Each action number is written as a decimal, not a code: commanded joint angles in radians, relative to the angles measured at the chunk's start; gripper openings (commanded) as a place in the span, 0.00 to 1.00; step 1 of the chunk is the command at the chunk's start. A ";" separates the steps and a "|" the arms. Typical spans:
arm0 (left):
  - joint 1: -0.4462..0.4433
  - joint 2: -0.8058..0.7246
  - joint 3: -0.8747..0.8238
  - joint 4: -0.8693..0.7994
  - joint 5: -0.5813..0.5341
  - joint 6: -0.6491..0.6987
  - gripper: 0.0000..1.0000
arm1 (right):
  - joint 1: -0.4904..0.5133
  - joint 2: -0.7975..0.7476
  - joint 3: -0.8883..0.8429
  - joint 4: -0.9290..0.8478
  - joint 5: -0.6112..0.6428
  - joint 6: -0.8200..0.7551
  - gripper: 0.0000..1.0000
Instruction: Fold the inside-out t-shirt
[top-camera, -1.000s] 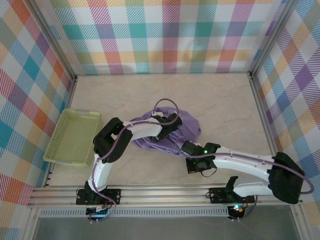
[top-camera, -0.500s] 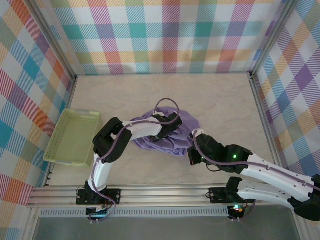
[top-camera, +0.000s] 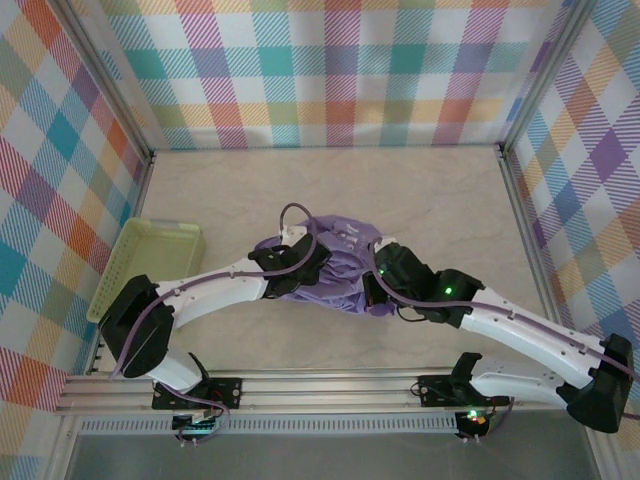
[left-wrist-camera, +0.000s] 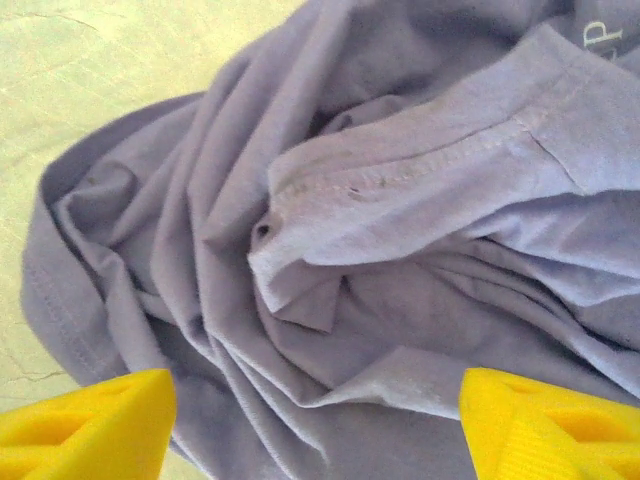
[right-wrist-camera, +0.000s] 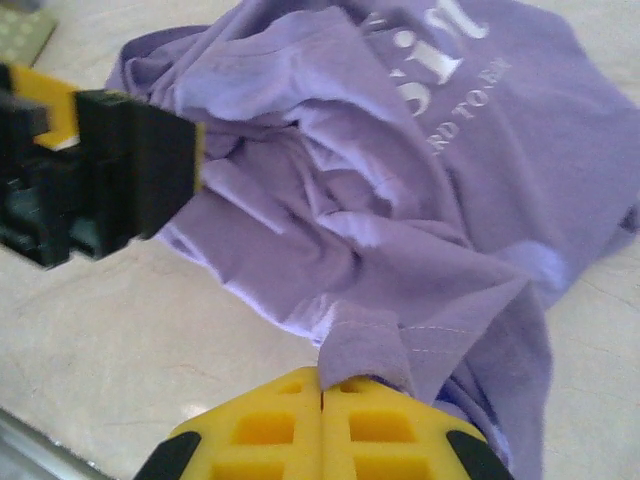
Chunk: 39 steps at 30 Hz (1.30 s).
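The inside-out t-shirt (top-camera: 340, 262) lies crumpled in a lavender heap at the middle of the table, and faint white lettering (right-wrist-camera: 440, 60) shows on it. My left gripper (top-camera: 297, 268) is over the heap's left part. Its yellow fingertips (left-wrist-camera: 90, 428) stand wide open above the folds (left-wrist-camera: 330, 250), with nothing between them. My right gripper (top-camera: 373, 292) is at the heap's near right edge. It is shut (right-wrist-camera: 322, 400) with a stitched hem fold (right-wrist-camera: 365, 345) pinched at its tips.
A pale green basket (top-camera: 150, 272) sits at the table's left edge. Plaid walls with metal rails enclose the table on three sides. The left arm's black wrist block (right-wrist-camera: 100, 170) hangs close over the shirt's left side.
The left gripper has opened wide and let go of the cloth, and its arm has risen higher. The right gripper, shut throughout, has moved up and left with the shirt's near edge.
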 joint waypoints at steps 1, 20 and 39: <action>0.020 0.005 -0.018 -0.062 -0.066 -0.015 0.76 | -0.041 -0.075 0.019 -0.038 0.002 0.003 0.00; 0.212 0.197 0.038 0.041 0.238 -0.042 0.73 | -0.242 -0.308 -0.077 -0.272 0.132 0.193 0.00; 0.286 0.229 0.481 -0.164 0.198 0.076 0.00 | -0.552 -0.126 0.276 -0.277 0.079 -0.027 0.00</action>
